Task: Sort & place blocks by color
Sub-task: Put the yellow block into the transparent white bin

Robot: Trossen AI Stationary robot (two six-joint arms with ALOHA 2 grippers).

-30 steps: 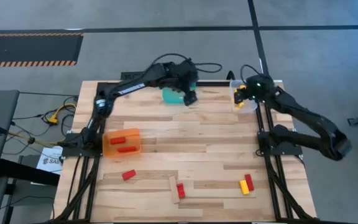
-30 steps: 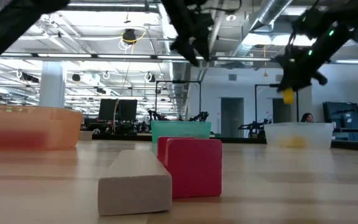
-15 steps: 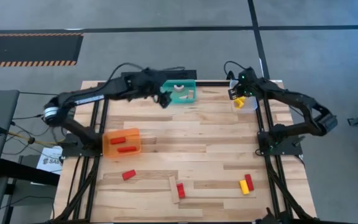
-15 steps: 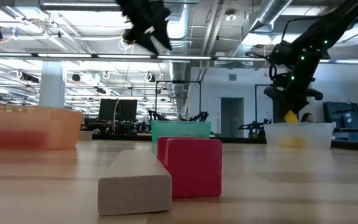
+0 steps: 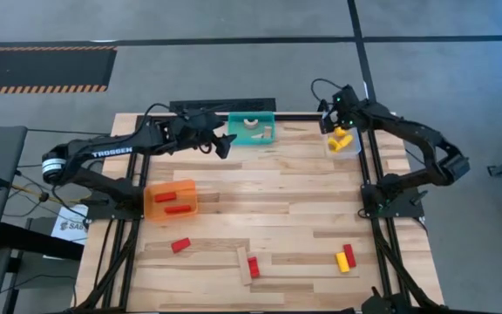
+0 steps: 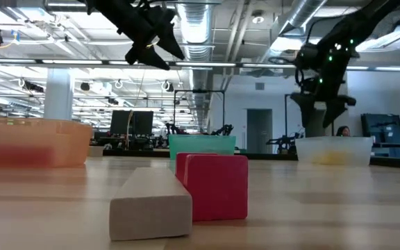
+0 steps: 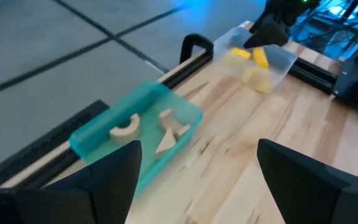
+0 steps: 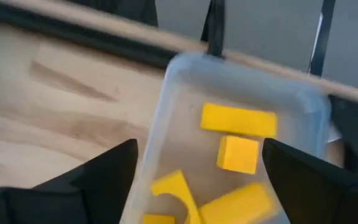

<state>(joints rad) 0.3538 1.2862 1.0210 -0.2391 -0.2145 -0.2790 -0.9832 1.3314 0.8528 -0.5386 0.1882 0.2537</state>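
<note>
Above the far right corner of the slatted wooden table [image 5: 277,201], hovering over the clear bin [image 8: 241,112]: right gripper [image 5: 333,114], fingers spread wide and holding nothing. Inside that bin, smooth yellow blocks [image 8: 238,120] (a flat bar, a small cube, an arch piece and more, lying loosely together).

Toward the far edge at the middle, just beside the teal bin [image 5: 252,128]: left gripper [image 5: 223,143], raised off the tabletop, fingers [image 7: 114,165] parted and empty. Within the teal plastic, pale wood blocks [image 7: 124,128], one a curved arch, another angular and wedge-like.

On the left side, well apart from both grippers: translucent orange bin [image 5: 171,200] with two red bars [image 5: 170,203] lying flat inside.

Along the near part of the table, loose pieces still unsorted: a red block [image 5: 179,245] alone at the left; a pale wooden bar [image 6: 153,202] touching a red block [image 6: 214,186] near the middle, matte and square-edged in the low view; a red bar [image 5: 349,255] just beside a yellow block [image 5: 342,262] at the right.
</note>
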